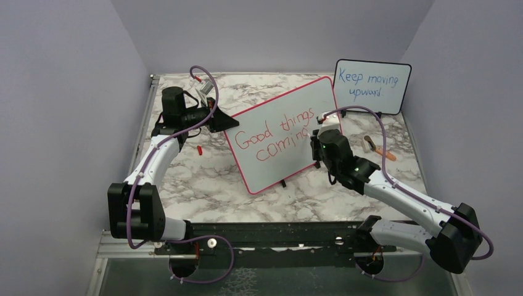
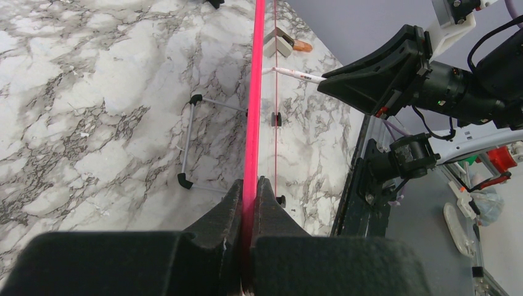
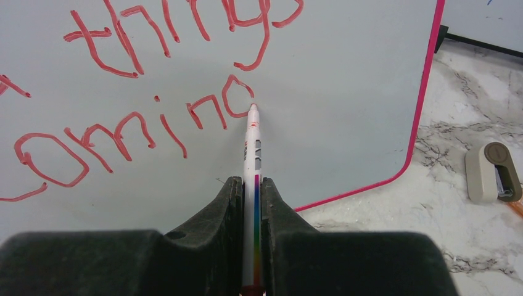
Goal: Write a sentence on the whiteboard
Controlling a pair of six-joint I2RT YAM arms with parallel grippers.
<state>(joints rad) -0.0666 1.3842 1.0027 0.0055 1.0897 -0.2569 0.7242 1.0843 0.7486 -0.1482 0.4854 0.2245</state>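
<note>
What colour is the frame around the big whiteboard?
Bright pink-red. The frame of the whiteboard shows best in the right wrist view.

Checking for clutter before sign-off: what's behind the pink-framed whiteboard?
From the left wrist, a wire support leg with black feet stands on the table behind the whiteboard. From above, a smaller board stands further back; the table directly behind is mostly bare.

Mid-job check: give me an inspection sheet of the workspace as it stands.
Surface: marble table.
Job's things: whiteboard standing; sentence reads "Good things comin", last letter only a loop; marker tip on it.
Clutter: small board with blue writing, beige object, red bit.
Claws: left claw shut on whiteboard frame; right claw shut on marker.
Cables: purple cables loop off both arms.
Surroundings: plain lilac walls.
</note>
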